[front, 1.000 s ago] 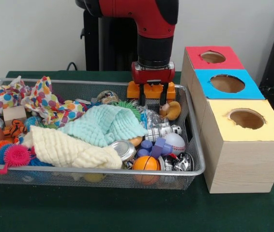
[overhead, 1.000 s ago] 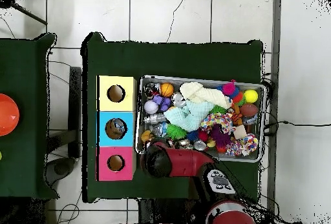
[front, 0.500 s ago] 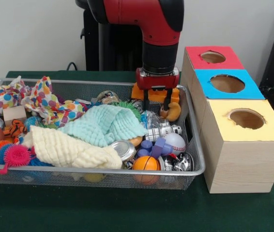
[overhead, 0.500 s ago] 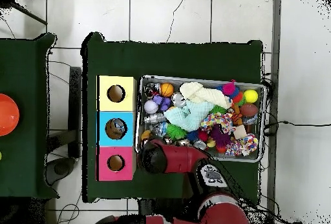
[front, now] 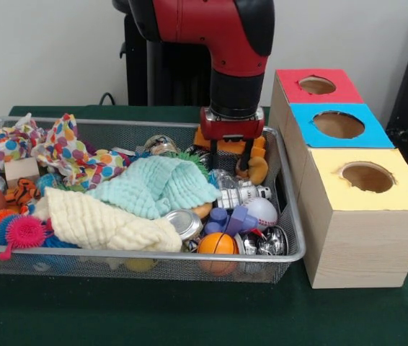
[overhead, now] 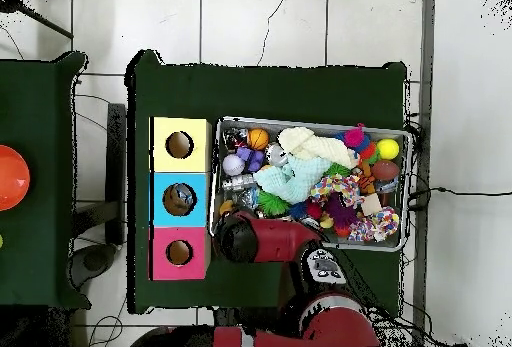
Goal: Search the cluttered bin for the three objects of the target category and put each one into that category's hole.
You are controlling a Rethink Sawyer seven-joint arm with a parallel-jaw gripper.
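Tool (front: 232, 155) low in the far right corner of the wire bin (front: 296, 238), both dark fingers spread and dropped, the right one at a small tan plush toy (front: 256, 167). Nothing gripped yet; fingers are open with the toy at the right one, not between them, likely lined up for a pinch. Toy sits against the bin's right wall, just beside a white robot figure (front: 241, 195) and a crumpled foil piece (front: 223, 176). It looks soft, rounded, yellow-brown with an orange part behind it; exact shape hard to read behind the fingers.

Corner position probably chosen because the toy lies exposed there, not buried under the mint cloth (front: 157, 185) or cream cloth (front: 103, 222) covering mid-bin.

Three boxes with holes stand right of the bin on the green worktop (front: 189, 310): red (front: 316, 85), blue (front: 339, 124), yellow (front: 367, 176). Overhead, the arm hides the toy; blue hole (overhead: 179, 199) appears to hold something already.
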